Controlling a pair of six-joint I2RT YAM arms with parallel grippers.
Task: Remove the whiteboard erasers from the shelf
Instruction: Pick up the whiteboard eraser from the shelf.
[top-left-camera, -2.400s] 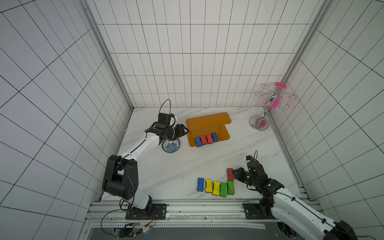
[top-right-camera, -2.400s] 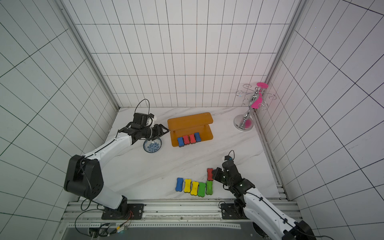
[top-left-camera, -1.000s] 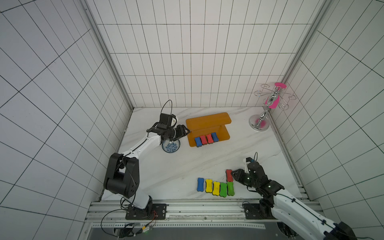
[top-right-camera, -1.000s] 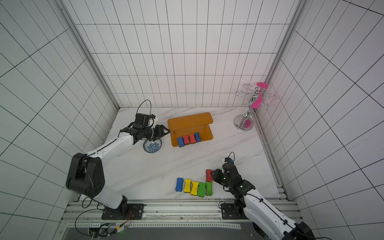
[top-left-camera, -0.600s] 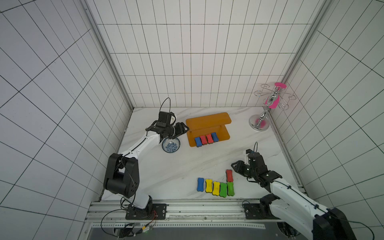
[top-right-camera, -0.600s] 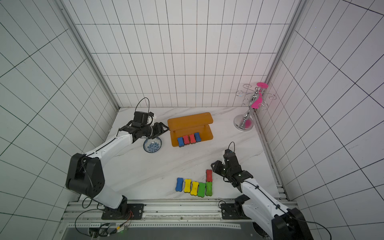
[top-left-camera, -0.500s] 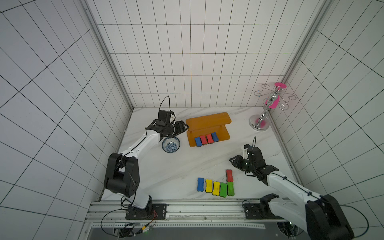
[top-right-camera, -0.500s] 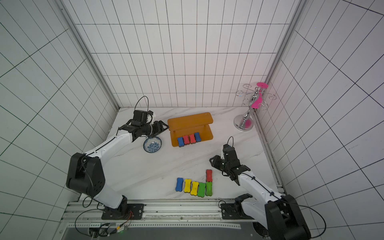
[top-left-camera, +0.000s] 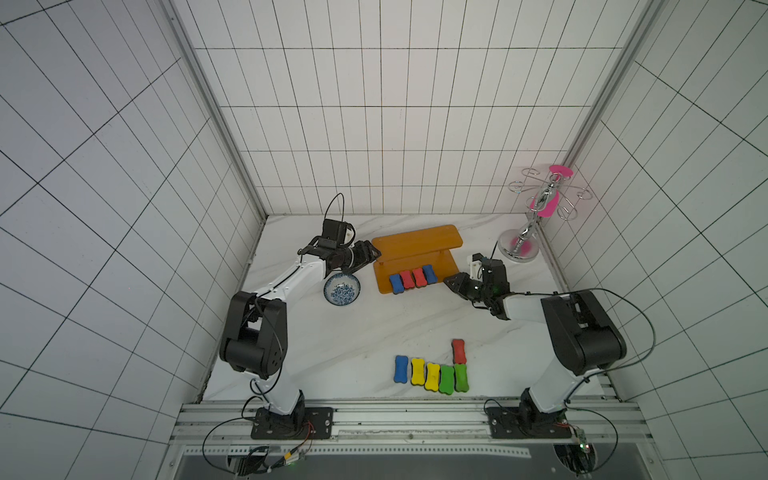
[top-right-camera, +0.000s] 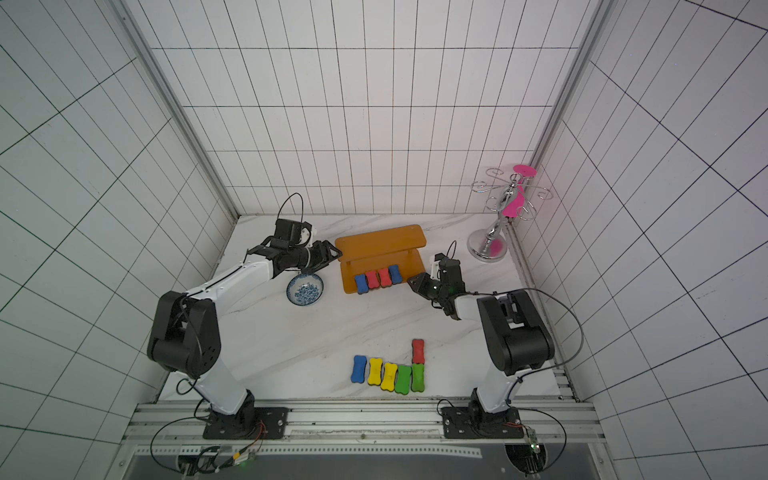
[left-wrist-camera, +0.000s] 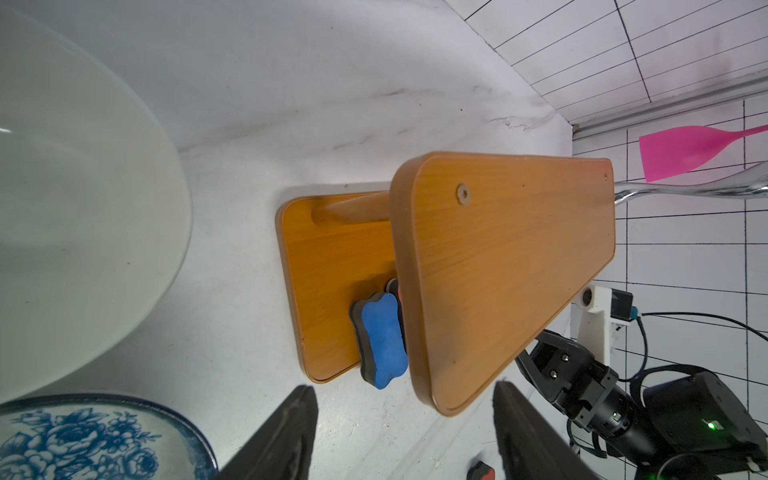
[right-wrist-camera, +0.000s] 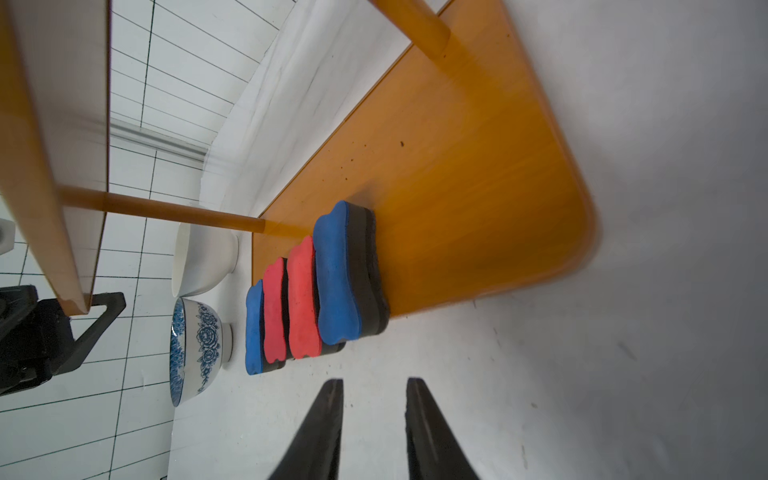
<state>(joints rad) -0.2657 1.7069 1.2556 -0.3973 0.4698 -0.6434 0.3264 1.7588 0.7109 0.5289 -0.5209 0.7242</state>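
Right gripper (right-wrist-camera: 374, 380): jaws parted, nothing between.
Step, as I judge: reach for next eraser; four left.
Next move: straddle near blue eraser (right-wrist-camera: 336, 274) without nudging its touching neighbour.
Just ahead: that blue, near red eraser (right-wrist-camera: 305, 299), far red eraser (right-wrist-camera: 275, 309), far blue eraser (right-wrist-camera: 253, 328), all on lower board of shelf (right-wrist-camera: 457, 166).
Foam up, long axes parallel, roughly crosswise to reach, ends overhanging board edge.
Beyond row: left gripper (left-wrist-camera: 402, 386), jaws apart, empty.

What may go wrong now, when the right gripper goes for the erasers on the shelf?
The erasers lie packed tight, so the right gripper may shove the red eraser beside the end blue eraser instead of gripping. A push could also slide the shelf toward the left gripper, near its other end and the bowl.
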